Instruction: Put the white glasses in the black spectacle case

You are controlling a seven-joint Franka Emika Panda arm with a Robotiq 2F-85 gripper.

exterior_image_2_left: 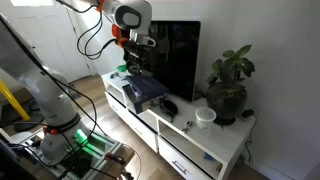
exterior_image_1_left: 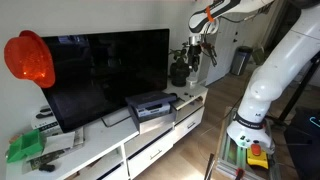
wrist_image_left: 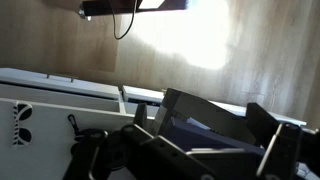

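White cabinet under the TV held the white glasses, lying flat near what we took for the black case. We judged them light, thin and easily bent, so grab at the bridge. Gripper hung above, fingers spread wide, empty. No writing readable.

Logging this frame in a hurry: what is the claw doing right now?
Claw: open, jaws spread wide, holding nothing; the white glasses lie off to one side of it.
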